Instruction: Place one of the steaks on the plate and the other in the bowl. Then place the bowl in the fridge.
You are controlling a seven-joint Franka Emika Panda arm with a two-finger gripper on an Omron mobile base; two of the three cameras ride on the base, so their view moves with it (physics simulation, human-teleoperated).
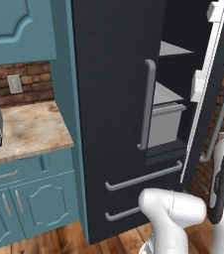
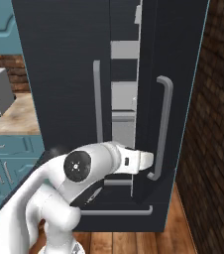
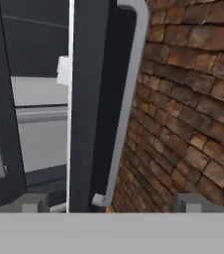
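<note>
Hand view: fridge (image 3: 91, 99) door ajar (no legible writing), end effector (image 3: 109, 203) spread.

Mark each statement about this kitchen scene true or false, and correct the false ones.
1. The fridge's right door stands open. True.
2. The hand grips a steak. False: its fingers are spread apart with nothing between them.
3. A grey bin sits inside the fridge. True.
4. The wall beside the fridge is white tile. False: it is dark brick.
5. The cabinets left of the fridge are teal. True.
</note>
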